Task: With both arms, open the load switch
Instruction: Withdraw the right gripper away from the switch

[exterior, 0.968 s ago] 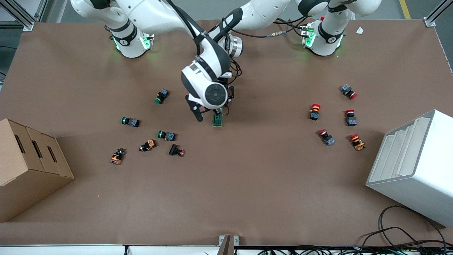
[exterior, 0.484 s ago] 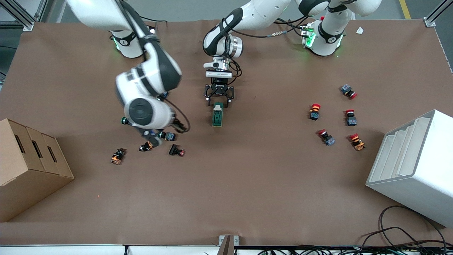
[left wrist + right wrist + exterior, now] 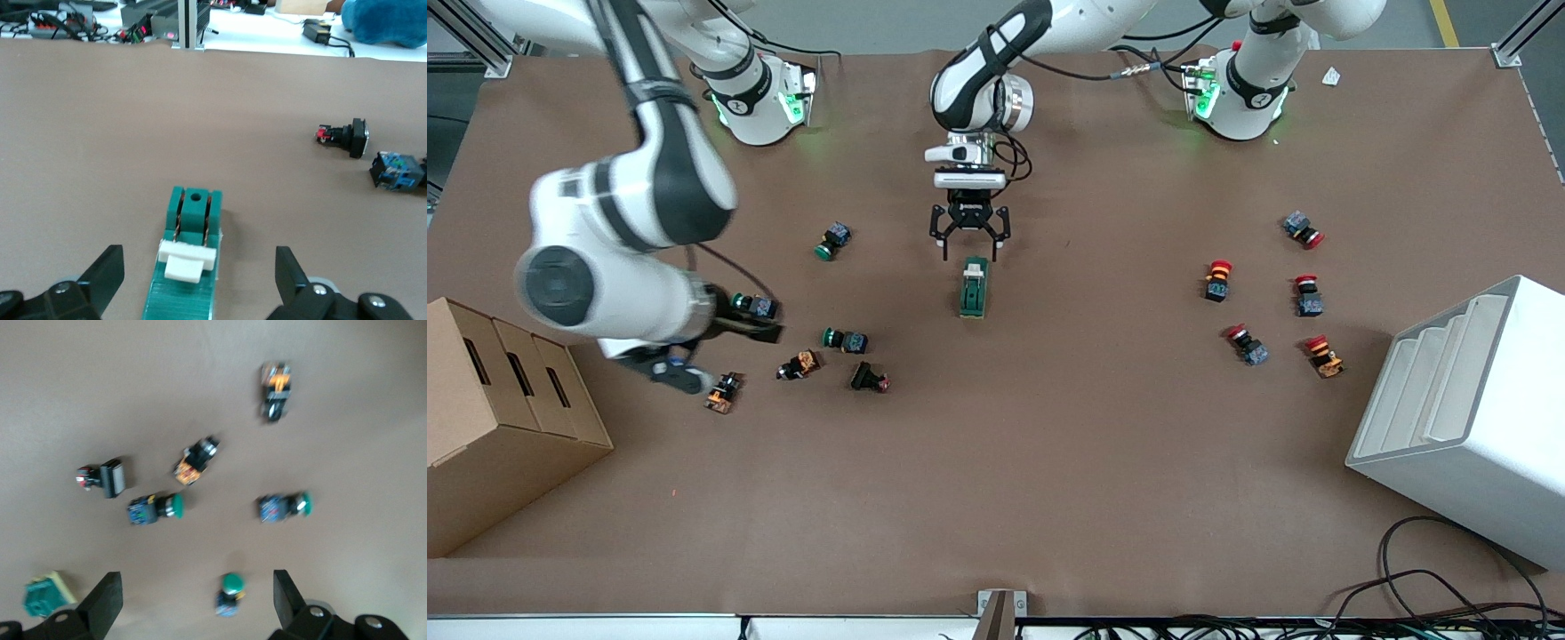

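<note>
Two grippers stand apart from the load switch (image 3: pixel 973 288), which lies flat near the middle of the tabletop (image 3: pixel 1049 462). At the right arm's end, the right gripper (image 3: pixel 703 356) hangs over scattered green-capped push buttons (image 3: pixel 845 340), its fingers seemingly spread, though blur makes that uncertain. The left gripper (image 3: pixel 969 247) hovers just over the switch's white lever (image 3: pixel 187 260) end, fingers (image 3: pixel 103 270) wide, touching nothing.
</note>
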